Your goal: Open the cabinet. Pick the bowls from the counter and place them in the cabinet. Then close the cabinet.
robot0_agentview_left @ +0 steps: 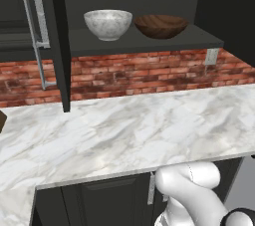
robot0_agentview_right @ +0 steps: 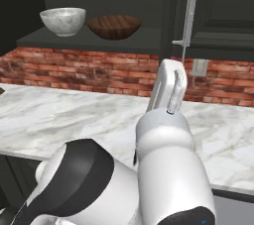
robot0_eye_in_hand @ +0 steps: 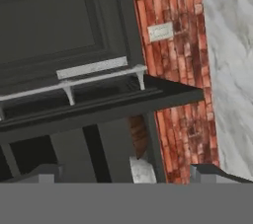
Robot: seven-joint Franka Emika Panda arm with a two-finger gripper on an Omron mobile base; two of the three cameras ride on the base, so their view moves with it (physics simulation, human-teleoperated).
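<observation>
Cabinet (robot0_agentview_left: 149,1) standing open across the top of the left base view, both doors swung out. Left door (robot0_agentview_left: 59,36) seen edge-on at upper left of that frame, its long silver bar handle (robot0_agentview_left: 35,31) upright just left of the door edge. Right door (robot0_agentview_right: 213,11) at upper right of the right base view, with its own bar handle (robot0_agentview_right: 187,18) running down the near edge.

Both bowls up on the dark inner shelf (robot0_agentview_left: 149,41), side by side and upright. Marble bowl (robot0_agentview_left: 108,24) to the left, near top centre of the left base view; wooden bowl (robot0_agentview_left: 161,26) just right of it, rims close, touching or not impossible to tell. Same pair at upper left of the right base view: marble bowl (robot0_agentview_right: 63,21), then wooden bowl (robot0_agentview_right: 114,27).

Desk (robot0_agentview_left: 124,130) spreading through the middle of both base views, white with grey veins, pale thick edge at the front. Brick wall strip (robot0_agentview_left: 129,73) between desk and cabinet, a small pale outlet plate (robot0_agentview_left: 211,56) set in it toward the right.

Gripper (robot0_agentview_right: 168,90) raised at centre of the right base view, in front of the bricks and below the right door's handle, apart from both. Jaws wide apart, holding nothing. Finger tips (robot0_eye_in_hand: 207,171) dark at the bottom of the hand view, spread to either side, with the right door's handle (robot0_eye_in_hand: 74,84) lying across the middle of that rolled frame.
</observation>
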